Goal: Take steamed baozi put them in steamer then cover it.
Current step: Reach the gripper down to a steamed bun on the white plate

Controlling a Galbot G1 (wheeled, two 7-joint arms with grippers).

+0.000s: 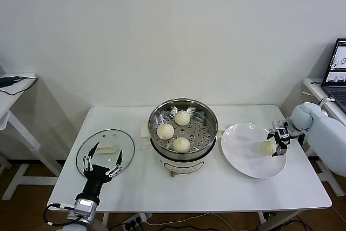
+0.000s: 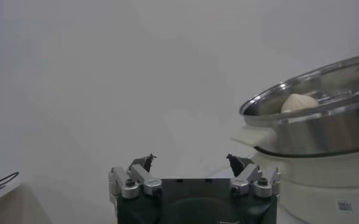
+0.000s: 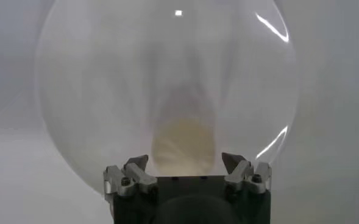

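The steel steamer (image 1: 208, 120) stands mid-table on its white pot base and holds three baozi (image 1: 182, 117). A fourth baozi (image 1: 267, 147) lies on the right part of the white plate (image 1: 243, 144). My right gripper (image 1: 277, 144) is low over that side of the plate and open. In the right wrist view the baozi (image 3: 182, 143) sits just ahead of and between the spread fingertips of the right gripper (image 3: 185, 161). The glass cover (image 1: 105, 139) lies flat at the table's left. My left gripper (image 1: 101, 162) hovers open at its near edge, empty.
The left wrist view shows the left gripper (image 2: 191, 162) facing the wall, with the steamer (image 2: 313, 119) off to the right and one bun (image 2: 298, 102) above the rim. A laptop (image 1: 338, 68) sits on a side table at the far right, and another side table (image 1: 16, 87) stands at the left.
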